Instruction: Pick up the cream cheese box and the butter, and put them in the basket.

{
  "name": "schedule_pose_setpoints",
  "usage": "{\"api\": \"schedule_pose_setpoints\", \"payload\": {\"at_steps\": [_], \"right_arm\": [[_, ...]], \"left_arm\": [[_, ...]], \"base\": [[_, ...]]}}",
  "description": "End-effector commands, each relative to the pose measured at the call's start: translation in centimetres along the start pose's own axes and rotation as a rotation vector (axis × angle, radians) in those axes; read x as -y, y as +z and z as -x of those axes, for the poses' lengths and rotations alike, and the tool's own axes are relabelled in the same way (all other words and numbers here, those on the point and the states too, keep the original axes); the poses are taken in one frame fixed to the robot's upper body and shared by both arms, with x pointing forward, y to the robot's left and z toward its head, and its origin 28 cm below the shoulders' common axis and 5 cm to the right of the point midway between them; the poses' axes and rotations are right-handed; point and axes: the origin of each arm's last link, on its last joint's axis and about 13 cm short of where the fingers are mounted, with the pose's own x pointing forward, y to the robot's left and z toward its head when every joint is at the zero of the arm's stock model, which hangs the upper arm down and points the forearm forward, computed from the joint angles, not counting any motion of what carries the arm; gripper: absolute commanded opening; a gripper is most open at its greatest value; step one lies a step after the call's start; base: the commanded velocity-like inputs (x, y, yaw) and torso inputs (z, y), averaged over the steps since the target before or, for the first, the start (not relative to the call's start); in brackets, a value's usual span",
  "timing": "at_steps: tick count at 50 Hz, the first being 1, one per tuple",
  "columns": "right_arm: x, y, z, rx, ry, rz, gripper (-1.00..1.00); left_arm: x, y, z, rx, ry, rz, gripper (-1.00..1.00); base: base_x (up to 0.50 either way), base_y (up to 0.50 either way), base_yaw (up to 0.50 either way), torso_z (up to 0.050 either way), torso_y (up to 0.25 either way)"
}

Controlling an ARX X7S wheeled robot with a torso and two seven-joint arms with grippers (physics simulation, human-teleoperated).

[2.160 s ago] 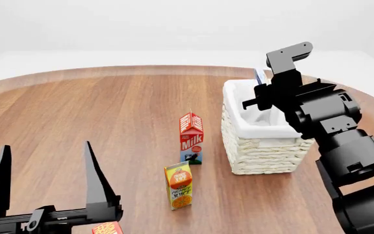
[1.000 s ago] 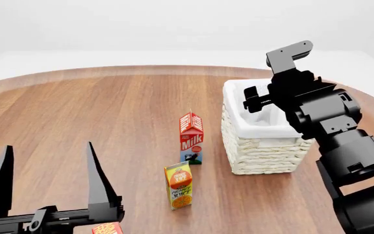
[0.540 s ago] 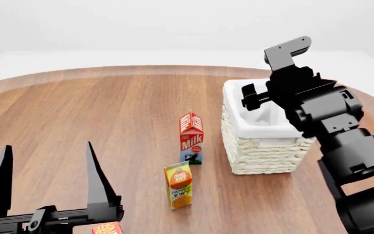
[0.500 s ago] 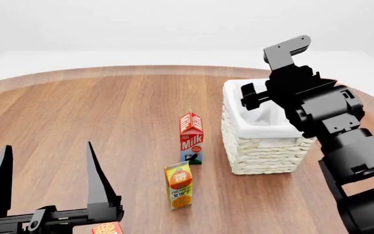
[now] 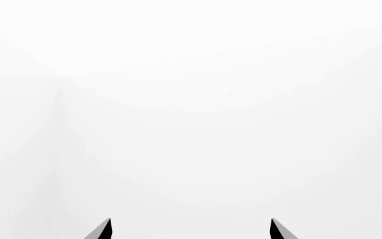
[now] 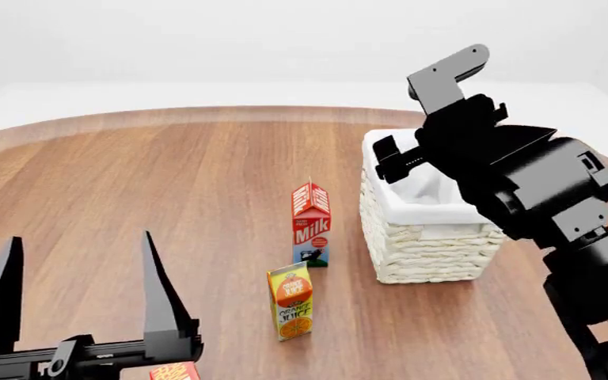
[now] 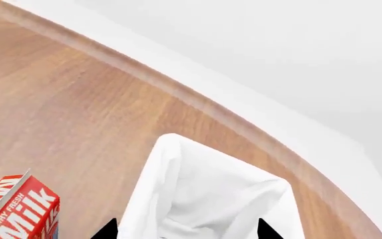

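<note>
Head view: the butter point(image 6: 174, 370) is cut off by the lower edge, only its red-orange top showing just below the left gripper point(image 6: 77, 305), whose base is likewise cropped. The right arm covers the far right part of the basket point(image 6: 431, 241), hiding much of its interior; the right gripper's fingertips are concealed behind the arm's own body. No cream cheese box can be made out.

Right wrist view: only two dark tips of the right gripper point(image 7: 185, 230) enter the frame. The milk carton point(image 7: 15, 209) is cropped, as is the basket's near portion.

Left wrist view: only two fingertips point(image 5: 103, 230) show against blank white.
</note>
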Motion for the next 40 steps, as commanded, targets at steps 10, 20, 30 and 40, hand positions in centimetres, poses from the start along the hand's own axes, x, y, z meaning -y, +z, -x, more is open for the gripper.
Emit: {"api": "schedule_pose_setpoints", "payload": {"at_steps": [10, 20, 30, 40], "right_arm": [[-2.3, 0.6, 4.9, 0.107, 0.115, 0.118, 1.0], [-3.5, 0.4, 7.4, 0.151, 0.173, 0.163, 1.0], [-4.3, 0.7, 10.2, 0.229, 0.226, 0.175, 1.0], [-5.0, 1.0, 13.2, 0.309, 0.277, 0.173, 1.0]], "left_arm": [[-0.1, 0.3, -0.1, 0.036, 0.004, -0.001, 1.0], [-0.1, 0.2, 0.0, 0.034, 0.002, -0.002, 1.0], [0.0, 0.2, 0.0, 0.034, 0.0, 0.0, 1.0], [-0.1, 0.2, 0.0, 0.034, 0.001, -0.001, 1.0]], "base": [[0.0, 0.0, 0.0, 0.0, 0.0], [0.0, 0.0, 0.0, 0.0, 0.0], [0.0, 0.0, 0.0, 0.0, 0.0], [0.0, 0.0, 0.0, 0.0, 0.0]]}}
